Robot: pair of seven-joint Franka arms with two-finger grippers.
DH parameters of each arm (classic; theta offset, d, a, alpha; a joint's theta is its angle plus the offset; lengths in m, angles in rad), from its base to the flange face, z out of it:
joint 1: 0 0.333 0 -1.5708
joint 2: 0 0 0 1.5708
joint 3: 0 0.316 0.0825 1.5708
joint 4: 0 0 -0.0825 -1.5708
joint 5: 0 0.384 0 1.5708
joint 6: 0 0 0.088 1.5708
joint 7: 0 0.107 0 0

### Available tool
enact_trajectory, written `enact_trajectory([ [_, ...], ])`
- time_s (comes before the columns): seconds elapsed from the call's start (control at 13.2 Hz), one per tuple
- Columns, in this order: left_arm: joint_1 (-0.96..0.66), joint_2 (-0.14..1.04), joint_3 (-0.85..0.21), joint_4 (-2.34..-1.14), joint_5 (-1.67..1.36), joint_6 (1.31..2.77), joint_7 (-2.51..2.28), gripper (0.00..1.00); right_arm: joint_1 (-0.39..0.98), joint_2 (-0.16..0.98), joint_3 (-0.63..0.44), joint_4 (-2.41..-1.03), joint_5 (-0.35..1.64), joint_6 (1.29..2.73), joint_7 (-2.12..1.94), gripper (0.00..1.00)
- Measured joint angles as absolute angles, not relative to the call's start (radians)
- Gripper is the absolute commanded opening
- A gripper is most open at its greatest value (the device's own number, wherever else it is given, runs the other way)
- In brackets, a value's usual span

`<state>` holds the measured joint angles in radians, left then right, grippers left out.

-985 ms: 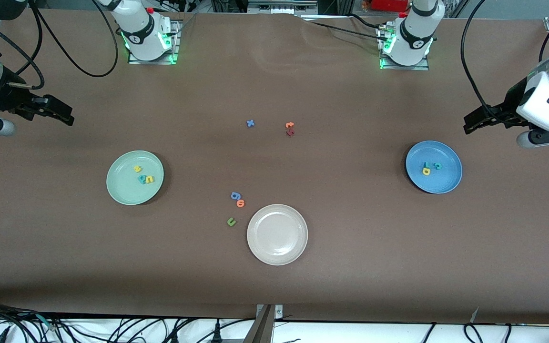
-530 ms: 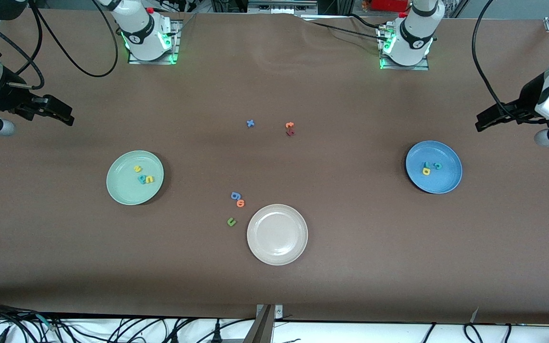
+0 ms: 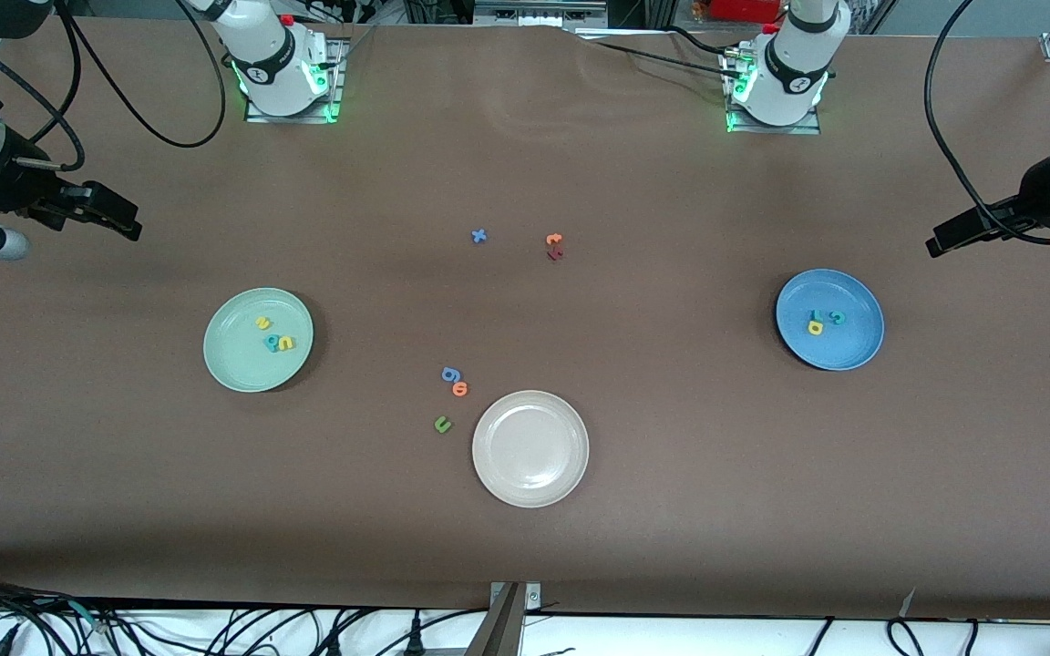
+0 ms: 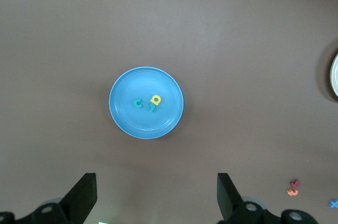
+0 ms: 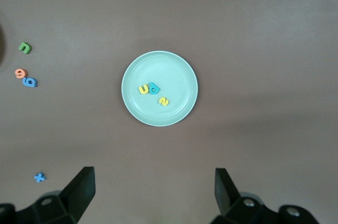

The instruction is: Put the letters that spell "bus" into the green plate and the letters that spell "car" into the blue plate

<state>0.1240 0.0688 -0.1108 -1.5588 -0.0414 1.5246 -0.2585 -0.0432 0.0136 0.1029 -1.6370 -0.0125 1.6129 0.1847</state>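
The green plate (image 3: 238,363) lies toward the right arm's end of the table and holds a yellow s (image 3: 262,322), a teal b (image 3: 272,343) and a yellow u (image 3: 286,343). The blue plate (image 3: 856,344) lies toward the left arm's end with a yellow a (image 3: 815,326), a teal c (image 3: 838,318) and a teal r (image 3: 814,315) in it. My left gripper (image 3: 942,244) hangs open and empty over bare table beside the blue plate (image 4: 121,121). High over the table beside the green plate (image 5: 134,113), my right gripper (image 3: 128,224) is open and empty too.
A beige plate (image 3: 507,474) sits nearest the front camera at mid-table. Beside it lie a blue g (image 3: 451,374), an orange e (image 3: 460,389) and a green u (image 3: 442,424). Farther from the camera are a blue x (image 3: 478,236), an orange letter (image 3: 553,240) and a dark red letter (image 3: 555,254).
My left arm has drawn back toward its own end of the table, away from the blue plate. The right arm and all letters have stayed put.
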Motion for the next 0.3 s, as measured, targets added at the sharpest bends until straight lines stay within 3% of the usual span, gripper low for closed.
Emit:
enact_trajectory([
  [0.3,0.122,0.069,-0.114,-1.559,-0.041,1.523,-0.258,1.0,-0.043,0.014,0.103,-1.637,-0.012,1.613,0.185,1.0],
])
